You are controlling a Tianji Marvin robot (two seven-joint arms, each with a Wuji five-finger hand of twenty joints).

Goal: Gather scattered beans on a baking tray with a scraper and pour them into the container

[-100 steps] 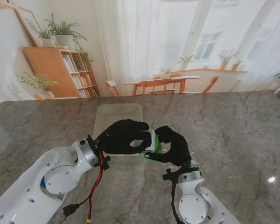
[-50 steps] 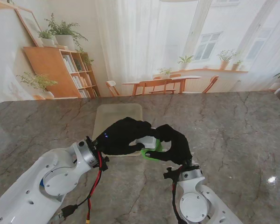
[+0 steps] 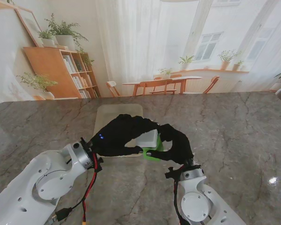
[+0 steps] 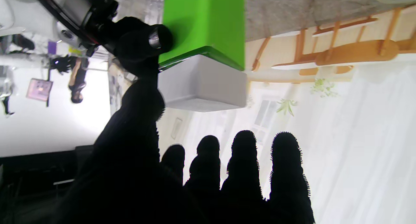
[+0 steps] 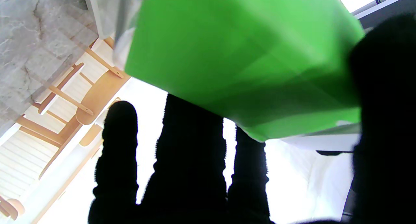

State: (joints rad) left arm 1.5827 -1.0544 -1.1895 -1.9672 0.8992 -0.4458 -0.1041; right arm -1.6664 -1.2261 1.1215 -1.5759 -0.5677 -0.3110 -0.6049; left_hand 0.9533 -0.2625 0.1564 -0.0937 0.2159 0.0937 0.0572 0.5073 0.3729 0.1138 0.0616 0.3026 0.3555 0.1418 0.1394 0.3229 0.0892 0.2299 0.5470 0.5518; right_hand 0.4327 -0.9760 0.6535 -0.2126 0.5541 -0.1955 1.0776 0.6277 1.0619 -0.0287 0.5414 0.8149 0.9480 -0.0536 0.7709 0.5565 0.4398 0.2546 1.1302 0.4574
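While my right hand (image 3: 175, 143) is gripping the green-and-white container (image 3: 150, 144) from its right side, my left hand (image 3: 124, 136) is reaching across to the same container, thumb against its side and the other fingers (image 4: 242, 165) extended and apart. Just beyond both hands, the baking tray (image 3: 117, 115) is lying flat on the marble table (image 3: 234, 126).

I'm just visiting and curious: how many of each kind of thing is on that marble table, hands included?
Black-gloved robot hands: 2, left hand and right hand
Pale rectangular baking tray: 1
Green-and-white box-shaped container: 1
Total: 4
No scraper or beans can be made out.
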